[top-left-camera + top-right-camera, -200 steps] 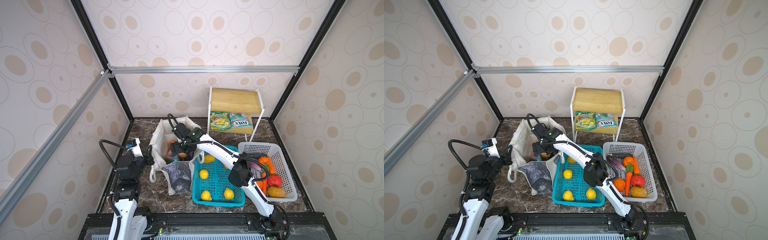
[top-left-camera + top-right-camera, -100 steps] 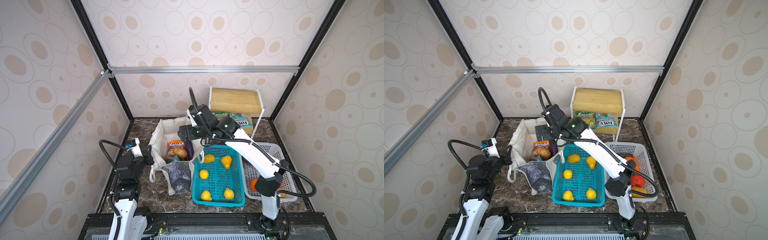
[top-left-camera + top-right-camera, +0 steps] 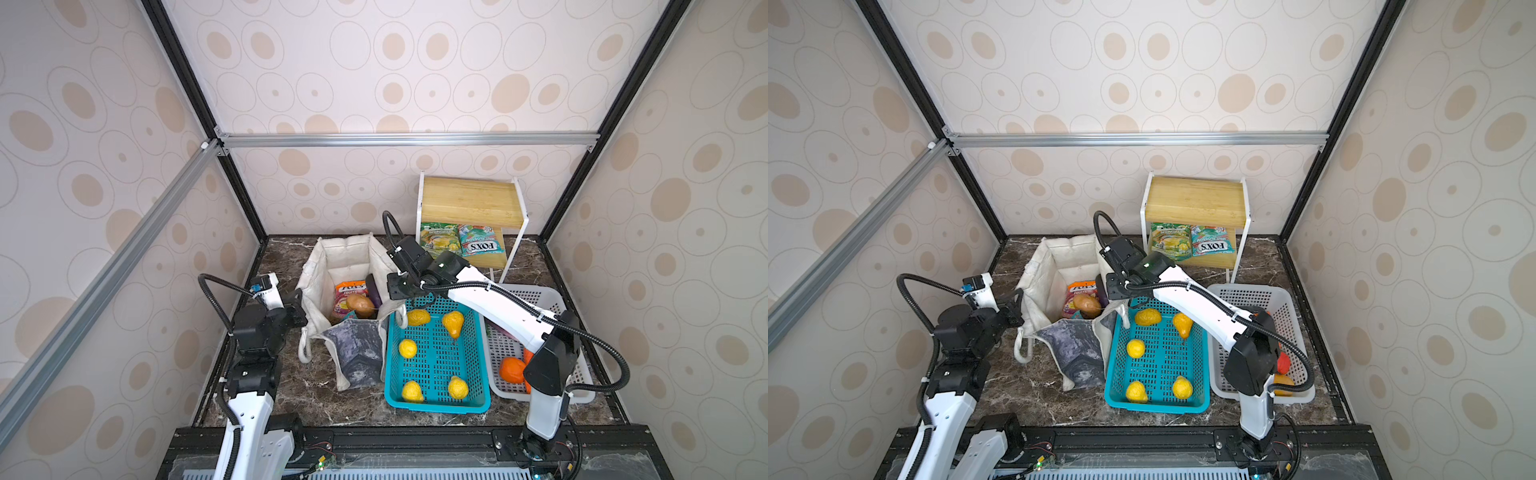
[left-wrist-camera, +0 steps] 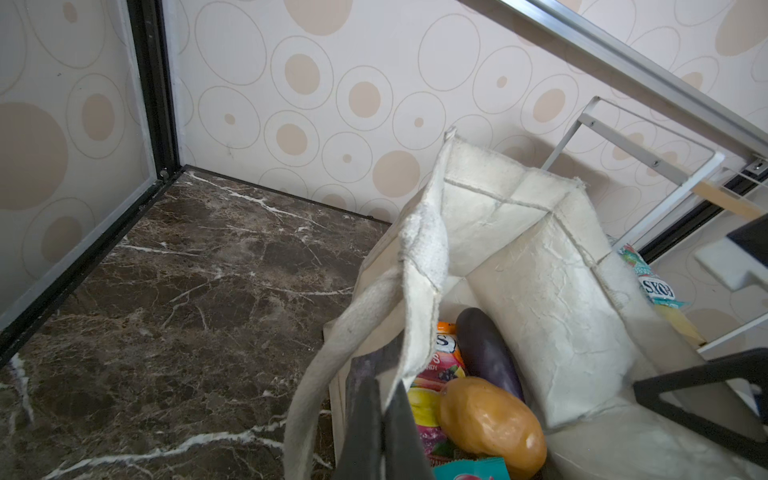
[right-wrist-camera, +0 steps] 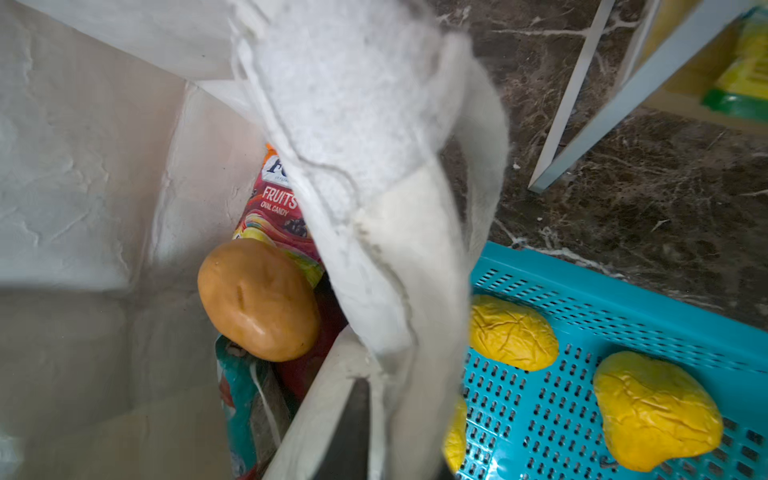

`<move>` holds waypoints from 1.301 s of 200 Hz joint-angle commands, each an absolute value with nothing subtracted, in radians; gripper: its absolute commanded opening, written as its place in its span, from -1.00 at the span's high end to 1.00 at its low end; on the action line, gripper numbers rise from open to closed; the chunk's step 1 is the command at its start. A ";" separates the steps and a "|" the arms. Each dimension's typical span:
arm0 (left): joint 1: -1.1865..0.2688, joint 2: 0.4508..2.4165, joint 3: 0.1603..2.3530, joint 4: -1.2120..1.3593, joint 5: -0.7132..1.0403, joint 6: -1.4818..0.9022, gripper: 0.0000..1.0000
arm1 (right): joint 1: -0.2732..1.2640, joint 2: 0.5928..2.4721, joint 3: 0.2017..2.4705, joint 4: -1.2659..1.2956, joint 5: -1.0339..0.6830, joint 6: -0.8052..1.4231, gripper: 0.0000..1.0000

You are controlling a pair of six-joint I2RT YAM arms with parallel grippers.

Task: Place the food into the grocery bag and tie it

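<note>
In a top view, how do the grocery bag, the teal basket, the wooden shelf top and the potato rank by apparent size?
Largest to smallest:
1. grocery bag
2. teal basket, close behind; the bag's rim stands nearer the camera, so this gap is unsure
3. shelf top
4. potato

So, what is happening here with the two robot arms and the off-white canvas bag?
Both arms hold the off-white canvas grocery bag: the left gripper is shut on its left rim, and the right gripper looks shut on its right rim. Inside lie a brown toy potato, a purple toy eggplant and an orange glossy candy packet. The white rope handles are not tied yet. An orange toy fruit sits in the white perforated plastic basket.
</note>
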State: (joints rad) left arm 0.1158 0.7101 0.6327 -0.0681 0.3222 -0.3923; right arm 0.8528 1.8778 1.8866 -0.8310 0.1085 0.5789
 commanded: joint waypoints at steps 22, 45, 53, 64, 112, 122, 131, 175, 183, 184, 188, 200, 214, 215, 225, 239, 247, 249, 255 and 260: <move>0.121 0.759 0.882 -0.038 0.374 -0.480 1.00 | 0.879 1.814 2.024 -0.769 0.105 0.580 1.00; 0.120 0.777 0.903 0.005 0.409 -0.522 1.00 | 0.882 1.798 2.037 -0.754 0.108 0.581 1.00; 0.120 0.790 0.894 0.011 0.420 -0.537 1.00 | 0.881 1.790 2.022 -0.733 0.103 0.579 1.00; 0.121 0.798 0.866 0.017 0.422 -0.550 1.00 | 0.881 1.789 1.999 -0.709 0.111 0.587 1.00; 0.121 0.800 0.763 0.037 0.363 -0.536 1.00 | 0.865 1.911 2.023 -0.794 0.143 0.612 1.00; 0.120 0.813 0.764 0.038 0.370 -0.537 1.00 | 0.858 1.921 2.014 -0.800 0.140 0.619 1.00; 0.120 0.820 0.766 0.043 0.368 -0.540 0.97 | 0.851 1.921 1.996 -0.794 0.141 0.624 1.00; 0.122 0.818 0.898 -0.062 0.214 -0.516 -0.67 | 0.824 1.890 1.932 -0.778 0.140 0.631 0.99; 0.123 0.816 0.941 -0.111 0.162 -0.518 -0.98 | 0.821 1.882 1.922 -0.776 0.140 0.634 0.99; 0.122 0.816 0.947 -0.118 0.156 -0.519 -0.98 | 0.821 1.880 1.920 -0.776 0.141 0.634 0.99; 0.123 0.816 0.967 -0.146 0.137 -0.523 -0.98 | 0.820 1.876 1.912 -0.772 0.140 0.635 0.99; 0.139 0.815 1.000 -0.219 0.111 -0.575 -0.98 | 0.816 1.861 1.891 -0.758 0.140 0.640 0.99; 0.198 0.804 0.969 -0.239 0.205 -0.690 -0.98 | 0.813 1.846 1.865 -0.741 0.137 0.645 0.99; 0.203 0.804 0.965 -0.239 0.217 -0.701 -0.98 | 0.813 1.845 1.863 -0.739 0.137 0.646 0.99; 0.260 0.796 0.911 -0.221 0.323 -0.799 -0.98 | 0.810 1.839 1.849 -0.730 0.129 0.648 0.99; 0.324 0.756 0.824 -0.194 0.397 -0.901 -0.98 | 0.809 1.832 1.842 -0.726 0.125 0.647 0.99; 0.342 0.717 0.779 -0.189 0.371 -0.919 -0.98 | 0.808 1.830 1.836 -0.725 0.124 0.648 0.99; 0.348 0.707 0.770 -0.192 0.360 -0.920 -0.98 | 0.808 1.829 1.835 -0.725 0.124 0.648 0.99; 0.356 0.682 0.750 -0.206 0.324 -0.919 -0.98 | 0.807 1.827 1.833 -0.723 0.123 0.647 0.99; 0.363 0.664 0.733 -0.218 0.305 -0.918 -0.98 | 0.807 1.826 1.830 -0.721 0.120 0.648 0.98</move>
State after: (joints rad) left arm 0.3218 0.7254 0.8135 -0.1535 0.3077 -0.7883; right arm 0.8112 1.8706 1.8473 -0.7334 0.1268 0.6323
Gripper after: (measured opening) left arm 0.990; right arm 0.046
